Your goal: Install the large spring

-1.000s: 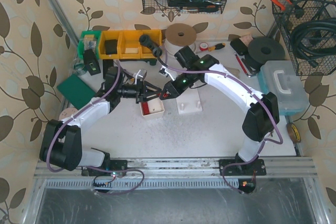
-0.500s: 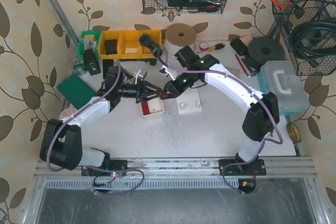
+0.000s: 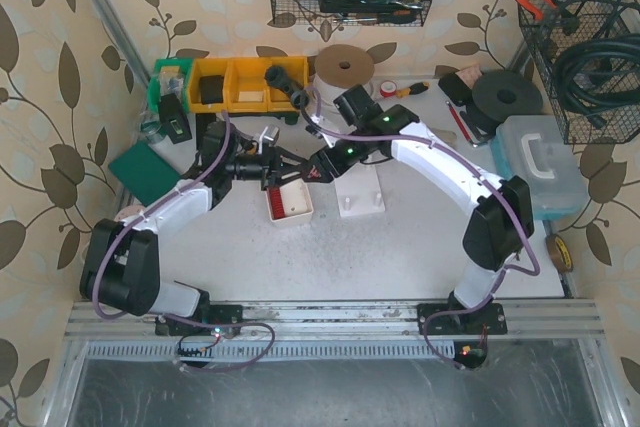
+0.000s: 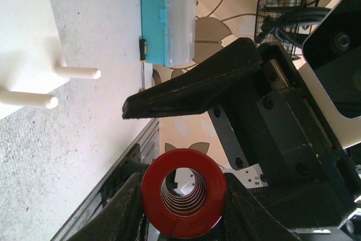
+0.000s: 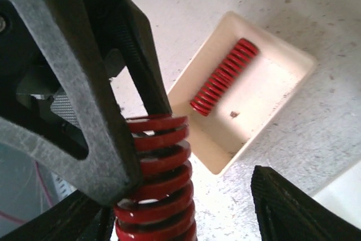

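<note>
The large spring, thick and red, lies sideways above the table, and my left gripper is shut on it, one finger on each side. In the right wrist view the same large spring sits clamped between the left gripper's dark fingers. My right gripper stands open around it, its right finger well clear of the coils. From above, the left gripper and right gripper meet tip to tip above the cream tray. The white peg base stands just to the right.
A smaller red spring lies in the cream tray. Two white pegs stick out of the base. Yellow bins, a tape roll, a black spool and a teal-lidded box line the back and right.
My right gripper's jaws have opened off the large spring. The left gripper keeps its hold and has barely moved.
</note>
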Controlling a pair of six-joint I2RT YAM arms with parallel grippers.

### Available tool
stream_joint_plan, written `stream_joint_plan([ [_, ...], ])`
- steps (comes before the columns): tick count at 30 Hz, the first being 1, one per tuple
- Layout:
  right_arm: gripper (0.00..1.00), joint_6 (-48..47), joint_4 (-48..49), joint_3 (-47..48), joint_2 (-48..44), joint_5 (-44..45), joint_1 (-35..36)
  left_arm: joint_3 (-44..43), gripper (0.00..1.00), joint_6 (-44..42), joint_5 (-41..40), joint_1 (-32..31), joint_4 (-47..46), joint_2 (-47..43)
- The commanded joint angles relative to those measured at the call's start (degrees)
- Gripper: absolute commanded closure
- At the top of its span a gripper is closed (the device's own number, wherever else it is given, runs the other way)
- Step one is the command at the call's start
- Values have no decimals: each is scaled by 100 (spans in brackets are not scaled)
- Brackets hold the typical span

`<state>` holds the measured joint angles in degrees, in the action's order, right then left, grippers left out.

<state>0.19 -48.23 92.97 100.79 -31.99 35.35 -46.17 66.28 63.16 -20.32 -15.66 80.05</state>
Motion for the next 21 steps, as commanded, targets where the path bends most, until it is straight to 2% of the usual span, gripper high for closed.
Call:
stream_joint_plan([
  [1, 35, 322, 543, -317, -509, 401, -67, -281, 100, 470, -87, 1, -705, 6],
  [3, 36, 545, 1007, -732, -974, 747, -67, -327, 100, 614, -132, 1, -772, 2],
  [7, 37, 1024, 3781, -2670, -2686, 1404, -79, -428, 100, 1058, -200, 1, -1108, 9],
  [8, 31, 1291, 4288, -3102, -3043, 1758, -98, -446, 100, 1202, -206, 1, -1241, 17],
  [10, 25, 1638, 4792, -3617, -3555, 2200, -116, -471, 100, 1502, -247, 1, -1512, 29],
  [11, 27, 1654, 4856, -3729, -3716, 2256, -123, -471, 100, 1662, -284, -3, -1669, 28],
  [15, 45, 1655, 4815, -3757, -3786, 1436, -155, -388, 100, 2722, -501, -30, -2791, 122],
  [18, 45, 2030, 5250, -3928, -3615, 636, -248, -302, 100, 3466, -691, -103, -3783, 351],
  [21, 40, 2965, 6437, -4401, -3508, 70, -528, -299, 100, 4097, -831, -214, -4757, 631],
])
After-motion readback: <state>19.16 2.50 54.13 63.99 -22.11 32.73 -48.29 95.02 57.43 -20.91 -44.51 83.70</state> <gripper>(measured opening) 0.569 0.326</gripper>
